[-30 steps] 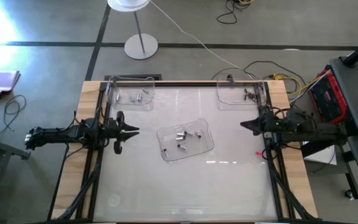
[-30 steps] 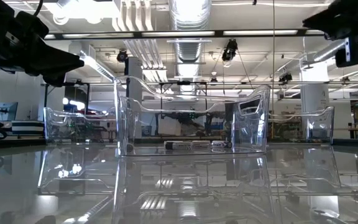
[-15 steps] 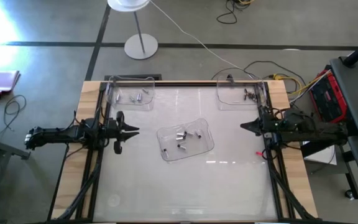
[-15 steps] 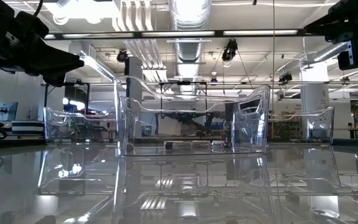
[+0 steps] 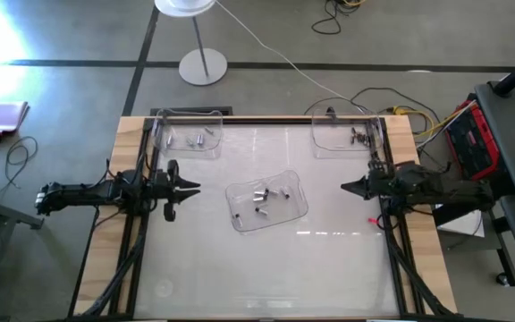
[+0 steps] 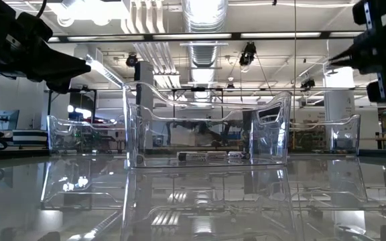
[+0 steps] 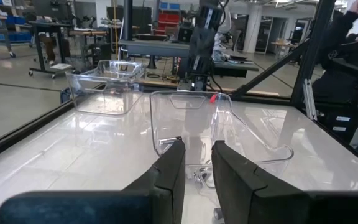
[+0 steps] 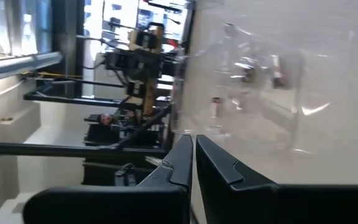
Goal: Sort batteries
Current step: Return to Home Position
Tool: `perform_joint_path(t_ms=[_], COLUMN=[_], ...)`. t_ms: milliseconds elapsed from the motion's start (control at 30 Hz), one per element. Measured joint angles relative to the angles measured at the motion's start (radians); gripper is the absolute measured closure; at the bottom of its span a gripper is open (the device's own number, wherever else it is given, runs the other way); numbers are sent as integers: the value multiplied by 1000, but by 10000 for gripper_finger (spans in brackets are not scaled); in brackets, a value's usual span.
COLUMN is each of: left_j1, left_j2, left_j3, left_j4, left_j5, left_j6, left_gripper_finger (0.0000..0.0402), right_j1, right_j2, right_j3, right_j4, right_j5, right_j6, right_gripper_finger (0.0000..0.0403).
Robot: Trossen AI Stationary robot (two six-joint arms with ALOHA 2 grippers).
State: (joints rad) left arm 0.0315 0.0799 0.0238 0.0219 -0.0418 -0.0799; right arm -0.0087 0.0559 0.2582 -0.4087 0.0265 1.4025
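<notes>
Several small silvery batteries [image 5: 262, 193] lie on the floor of a clear plastic tray [image 5: 240, 220] at the table's middle; the left wrist view shows them [image 7: 199, 176] just past my fingers. More batteries [image 5: 206, 136] lie in a clear tray [image 5: 184, 148] at the far left, and others [image 5: 358, 136] in a tray [image 5: 331, 148] at the far right. My left gripper [image 5: 195, 188] hovers left of the middle tray, open by a narrow gap [image 7: 197, 146], holding nothing. My right gripper [image 5: 343, 187] hovers right of that tray, shut [image 8: 193, 138] and rolled onto its side.
Black frame rails [image 5: 141, 233] run along the table's left and right sides under the arms. A lamp stand [image 5: 202, 64] and cables [image 5: 401, 114] lie beyond the far edge. The glossy white tabletop [image 5: 266, 268] stretches toward the near edge.
My right gripper has come down a little and shifted slightly toward the near edge and the middle tray, turning about its own axis. My left gripper and the trays have kept still.
</notes>
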Motion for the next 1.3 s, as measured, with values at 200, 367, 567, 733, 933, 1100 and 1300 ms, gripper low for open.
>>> perform_joint_path(t_ms=[200,367,567,733,933,1100,1300], left_j1=[0,0,0,0,0,0,0], left_j2=[0,0,3,7,8,8,8], left_j3=[0,0,0,1,1,1,1], left_j4=[0,0,0,0,0,0,0], left_j5=[0,0,0,0,0,0,0], left_j6=[0,0,0,0,0,0,0], left_gripper_finger=[341,341,341,341,341,341,341], right_j1=[0,0,0,0,0,0,0], right_j2=[-55,-43,-55,-55,-55,-55,-55], right_j3=[-111,-133,-135,-135,-138,-176,-246], right_j4=[1,4,7,7,23,207,493], right_j5=[0,-1,-1,-2,-2,-1,-1], right_j6=[0,-8,-52,-52,-51,-52,-49], right_gripper_finger=[390,390,390,390,390,390,390])
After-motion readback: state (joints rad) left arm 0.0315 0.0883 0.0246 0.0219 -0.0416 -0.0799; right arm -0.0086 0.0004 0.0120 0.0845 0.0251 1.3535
